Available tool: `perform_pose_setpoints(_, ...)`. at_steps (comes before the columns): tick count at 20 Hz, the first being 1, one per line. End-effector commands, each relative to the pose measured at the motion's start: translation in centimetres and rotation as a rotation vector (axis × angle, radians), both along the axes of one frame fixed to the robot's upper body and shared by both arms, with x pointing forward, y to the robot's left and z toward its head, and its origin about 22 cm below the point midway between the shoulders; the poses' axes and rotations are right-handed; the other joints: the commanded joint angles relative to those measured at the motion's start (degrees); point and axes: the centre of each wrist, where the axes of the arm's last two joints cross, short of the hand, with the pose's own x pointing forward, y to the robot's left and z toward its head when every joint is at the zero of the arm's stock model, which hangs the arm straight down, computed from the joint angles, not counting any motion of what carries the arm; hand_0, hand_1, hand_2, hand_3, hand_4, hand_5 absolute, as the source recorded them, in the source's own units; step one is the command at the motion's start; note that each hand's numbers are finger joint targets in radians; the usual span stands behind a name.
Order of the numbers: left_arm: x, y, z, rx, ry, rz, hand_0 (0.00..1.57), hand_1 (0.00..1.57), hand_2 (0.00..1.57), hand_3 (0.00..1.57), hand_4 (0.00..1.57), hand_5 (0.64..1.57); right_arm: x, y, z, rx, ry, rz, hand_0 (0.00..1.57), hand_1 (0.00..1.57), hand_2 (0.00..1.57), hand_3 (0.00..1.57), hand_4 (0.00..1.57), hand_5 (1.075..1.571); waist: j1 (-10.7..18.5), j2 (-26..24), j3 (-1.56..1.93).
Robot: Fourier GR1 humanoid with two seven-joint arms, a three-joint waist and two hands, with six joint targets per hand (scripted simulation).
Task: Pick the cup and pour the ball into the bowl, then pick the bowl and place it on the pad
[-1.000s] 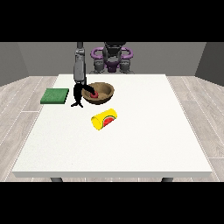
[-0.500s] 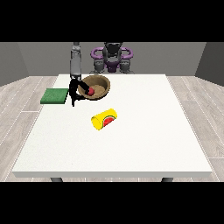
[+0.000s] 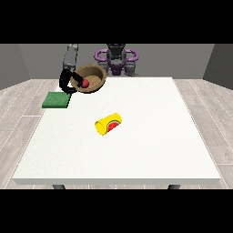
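Gripping the wooden bowl (image 3: 91,78) at its rim, the hand at the view's left (image 3: 67,81) has its black fingers curled round the edge at the bowl's nine o'clock side. The bowl is off the white table (image 3: 136,150) and tilted, its mouth turned partly toward the camera, so the red ball (image 3: 85,83) sits low inside against the wall nearest the hand. That tilt looks like a result of holding the bowl by one edge only. With the ball already in the bowl, the pouring step seems done, and the lift suits carrying the bowl to the green pad (image 3: 56,99), which lies flat on the table at about seven o'clock from the bowl, near but apart.

At the table's middle, the yellow cup (image 3: 109,124) with a watermelon picture lies on its side, at roughly five o'clock from the bowl and well apart, evidently set aside after use.

From the shoulder at the view's top, the grey forearm (image 3: 70,57) comes down steeply, and the wrist bends inward toward the bowl. No other hand shows.
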Motion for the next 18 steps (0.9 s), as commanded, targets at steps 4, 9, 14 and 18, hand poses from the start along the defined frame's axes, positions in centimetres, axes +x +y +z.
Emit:
perform_pose_setpoints(4,-0.1,-0.3,0.5,0.023,-0.023,0.017,0.0,0.0,0.0,0.0,0.0,1.537,1.2,-1.9,2.0,0.021,0.016,-0.016,1.57,1.57,1.57,1.57,1.3,1.492,-0.33,1.84,0.17)
perform_pose_setpoints(9,-0.7,-0.2,1.8,0.02,-0.062,0.044,0.0,0.0,0.0,0.0,0.0,1.536,-0.3,-8.4,1.6,-0.114,-0.025,-0.005,1.57,1.57,1.57,1.57,1.3,1.519,-1.87,3.77,0.2)
perform_pose_setpoints(14,-0.7,-0.9,1.4,0.035,-0.081,0.066,0.0,0.0,0.0,0.0,0.0,1.533,-1.7,-14.3,2.5,-0.093,-0.102,-0.024,1.57,1.57,1.57,1.48,1.31,1.532,-1.72,5.09,0.24)
perform_pose_setpoints(18,-1.3,-1.1,3.2,0.057,-0.131,0.036,0.0,0.0,0.0,0.0,0.0,1.536,-1.4,-15.4,2.7,-0.005,-0.136,-0.055,1.57,1.57,1.57,1.11,1.3,1.537,0.22,8.97,0.23)
